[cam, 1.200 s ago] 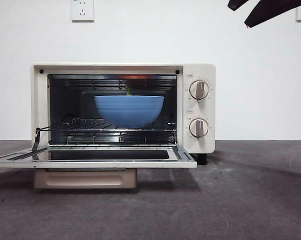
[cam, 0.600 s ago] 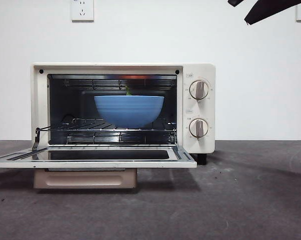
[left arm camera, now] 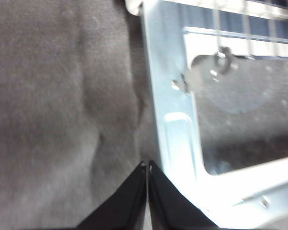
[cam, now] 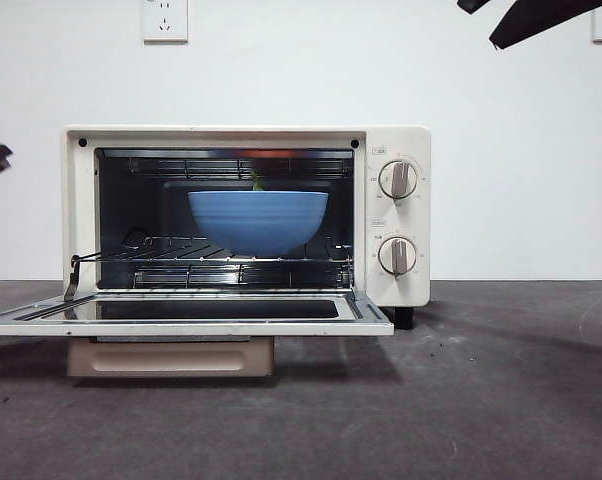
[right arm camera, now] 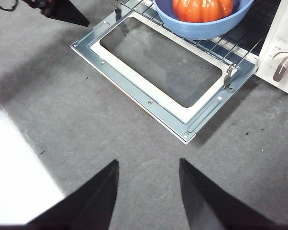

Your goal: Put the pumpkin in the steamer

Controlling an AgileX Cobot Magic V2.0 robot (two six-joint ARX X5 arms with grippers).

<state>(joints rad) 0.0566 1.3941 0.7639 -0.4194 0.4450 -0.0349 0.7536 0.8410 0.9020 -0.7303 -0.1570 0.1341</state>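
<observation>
Right gripper (right arm camera: 148,191) is held high above the bare table (right arm camera: 62,110), jaws spread, nothing grasped. Left gripper (left arm camera: 147,165) is seen with jaws pressed together, empty, just beside the dropped door (left arm camera: 175,129). Farther in, the pumpkin (right arm camera: 201,8) is seated in the blue bowl (cam: 258,221) on the rack inside the steamer (cam: 396,215).

I see a blue bowl (cam: 258,221) on a wire rack (cam: 181,250), a dark grey surface (cam: 481,400), and two wall sockets (cam: 165,20) on the white wall (cam: 521,150).
</observation>
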